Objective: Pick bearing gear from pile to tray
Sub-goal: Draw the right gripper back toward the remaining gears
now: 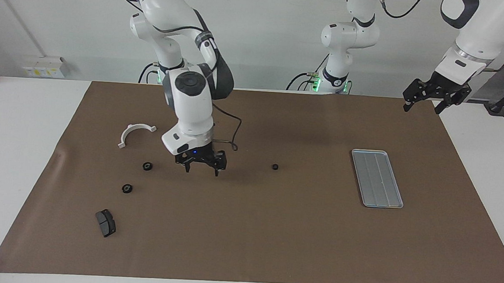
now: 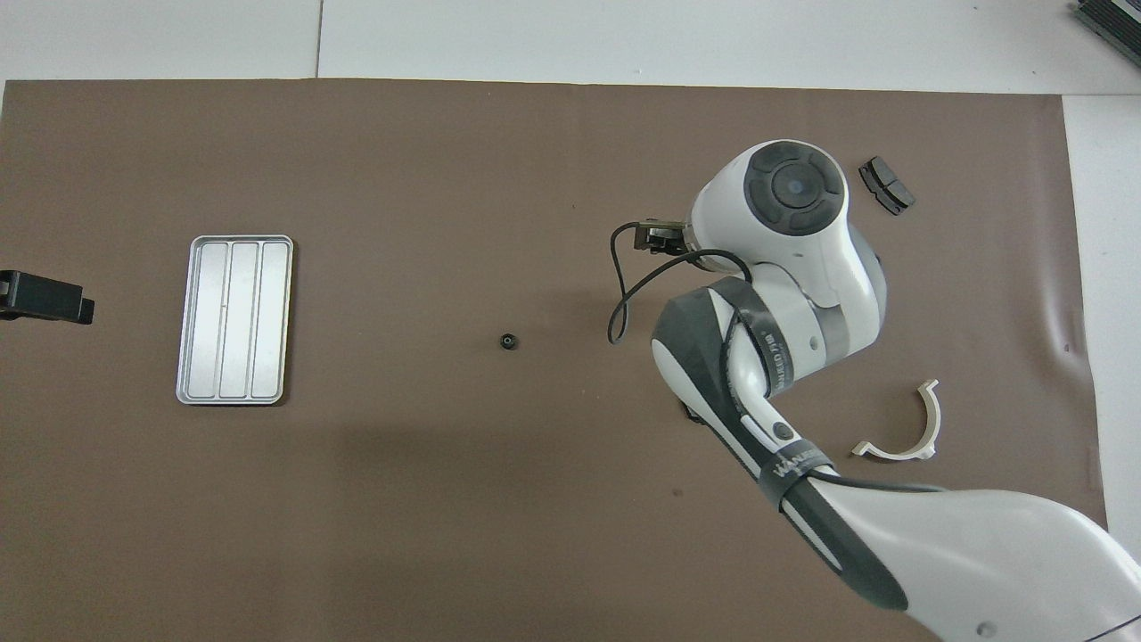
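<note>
A: What is shown in the facing view, and why are things set as they are?

B: The right gripper [image 1: 201, 165] is seen low over the brown mat [image 1: 245, 246], beside the pile, with its fingers spread and nothing between them. Two black rings [image 1: 147, 166] [image 1: 127, 188] lie toward the right arm's end, with a white half-ring bracket [image 1: 135, 133] nearer to the robots and a black wedge pad [image 1: 105, 222] farther from them. A lone small ring [image 1: 275, 166] lies on the mat between the pile and the tray [image 1: 377, 178], well apart from both. The tray appears empty. The left gripper [image 1: 423, 99] is held high, its fingers parted, at the left arm's end; that arm waits, likely to keep the tray's approach unobstructed.

A: And in the overhead view?

B: Much of the pile is covered by the right arm; only the bracket [image 2: 900, 428] and one pad [image 2: 885, 185] are exposed. The lone ring [image 2: 507, 341] is seen bare on the mat, nothing over it. The tray [image 2: 235, 319] lies lengthwise, grooves running away from the robots. Of the left gripper [image 2: 45, 299] only a dark tip is shown.

A: What is judged of the step?

B: A fresh pick from the pile is probably being lined up.
</note>
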Controlling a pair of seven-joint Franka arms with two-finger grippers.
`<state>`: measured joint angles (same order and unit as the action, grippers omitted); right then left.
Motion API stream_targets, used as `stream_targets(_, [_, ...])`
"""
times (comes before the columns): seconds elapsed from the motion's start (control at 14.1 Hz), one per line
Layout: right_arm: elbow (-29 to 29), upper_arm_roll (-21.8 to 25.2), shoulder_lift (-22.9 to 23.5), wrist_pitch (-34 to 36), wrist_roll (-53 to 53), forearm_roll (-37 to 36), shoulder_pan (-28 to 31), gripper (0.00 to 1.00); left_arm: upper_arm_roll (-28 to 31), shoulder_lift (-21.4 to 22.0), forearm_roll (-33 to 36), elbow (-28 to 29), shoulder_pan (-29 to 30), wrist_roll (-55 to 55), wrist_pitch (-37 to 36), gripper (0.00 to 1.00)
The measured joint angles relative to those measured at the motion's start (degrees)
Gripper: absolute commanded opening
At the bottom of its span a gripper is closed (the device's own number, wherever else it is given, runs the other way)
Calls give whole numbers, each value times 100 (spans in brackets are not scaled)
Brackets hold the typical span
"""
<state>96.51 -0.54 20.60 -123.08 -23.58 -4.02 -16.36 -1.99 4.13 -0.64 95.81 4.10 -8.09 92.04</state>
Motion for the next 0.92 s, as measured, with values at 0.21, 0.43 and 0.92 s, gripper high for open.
stream_targets(0.21, [417,-2,-88,0,1215,0,655,100,0,0,0,0,0,0,-1,100])
stream_targets(0.43, [943,-6,-211,-209,2235,13,1180,100,0,0,0,0,0,0,-2,100])
stream_targets(0.92, [2471,-38,-700,-1193,3098,226,1481,100,-72,0,0,0,-191,-6,-2,100])
